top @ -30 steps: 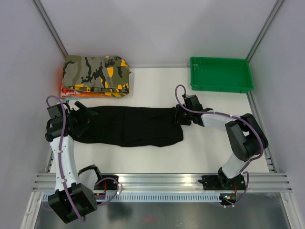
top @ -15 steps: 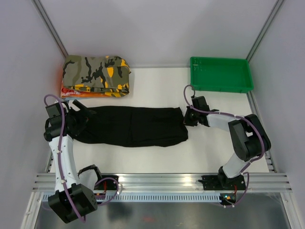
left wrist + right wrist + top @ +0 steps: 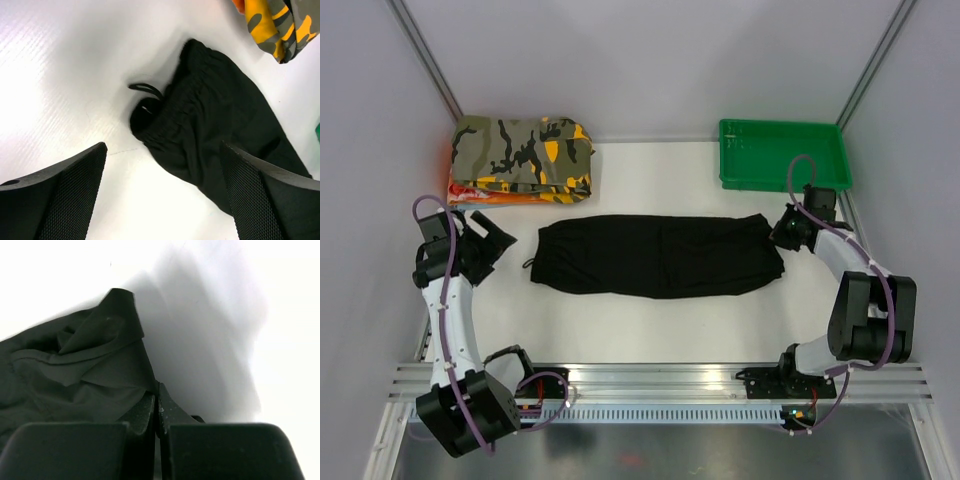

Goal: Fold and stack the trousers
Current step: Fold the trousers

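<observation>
The black trousers point(image 3: 660, 255) lie flat across the middle of the table, waistband to the left and leg ends to the right. My right gripper point(image 3: 782, 237) is at their right end, shut on the edge of the leg fabric; in the right wrist view the closed tips point(image 3: 157, 386) pinch the trousers point(image 3: 75, 360). My left gripper point(image 3: 495, 240) stands open on the left, a short way from the waistband. Its wrist view shows the trousers point(image 3: 215, 115), a drawstring loop point(image 3: 145, 89) and bare table between the spread fingers point(image 3: 163, 146).
A folded camouflage garment point(image 3: 523, 158) with orange patches lies at the back left, its corner in the left wrist view point(image 3: 275, 25). A green tray point(image 3: 783, 185) stands at the back right, close behind the right gripper. Grey walls close in both sides.
My right gripper closed on the leg end and dragged the trousers to the right, stretching them out. The waistband slid away from my left gripper, which stayed open and drew back slightly.
</observation>
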Controlling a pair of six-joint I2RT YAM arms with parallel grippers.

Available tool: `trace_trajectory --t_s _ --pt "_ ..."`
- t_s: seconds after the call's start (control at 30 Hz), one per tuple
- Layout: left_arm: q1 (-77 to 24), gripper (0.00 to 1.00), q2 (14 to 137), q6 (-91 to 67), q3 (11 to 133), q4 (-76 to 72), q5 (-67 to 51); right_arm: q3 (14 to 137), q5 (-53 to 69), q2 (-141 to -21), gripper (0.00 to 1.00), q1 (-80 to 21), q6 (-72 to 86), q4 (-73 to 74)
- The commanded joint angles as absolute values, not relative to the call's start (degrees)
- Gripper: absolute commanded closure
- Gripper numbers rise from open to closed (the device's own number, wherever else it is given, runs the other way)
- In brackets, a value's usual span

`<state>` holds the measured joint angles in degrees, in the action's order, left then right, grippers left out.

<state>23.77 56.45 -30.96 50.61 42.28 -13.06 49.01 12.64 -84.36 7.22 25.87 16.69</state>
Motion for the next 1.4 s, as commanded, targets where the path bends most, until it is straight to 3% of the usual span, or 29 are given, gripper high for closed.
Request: trace_trajectory --t_s 0.0,0.3,0.7,1.03,1.2,1.37 --pt "24.0 0.03 57.3 -26.7 49.9 39.8 -9.8 55.6 14.9 -83.5 1.0 8.9 20.2 22.5" --pt "23.4 0.21 58.6 -25.0 39.2 29.1 -19.5 65.2 15.6 -84.5 1.0 2.3 18.1 27.6" --pt "23.2 0.17 57.6 -26.5 45.2 31.7 -15.3 86.0 4.3 -99.3 1.0 -30.8 29.4 30.0" --pt "23.3 0.14 54.2 -29.1 41.2 32.0 -15.1 107.2 2.5 -114.2 1.0 -43.2 37.0 25.2" --pt "23.3 0.13 53.6 -30.0 40.3 32.3 -13.4 111.1 1.5 -121.3 1.0 -47.2 39.7 21.6" --pt "23.3 0.13 53.4 -30.6 40.4 33.0 -11.4 119.5 2.0 -129.9 1.0 -50.0 38.4 25.9"
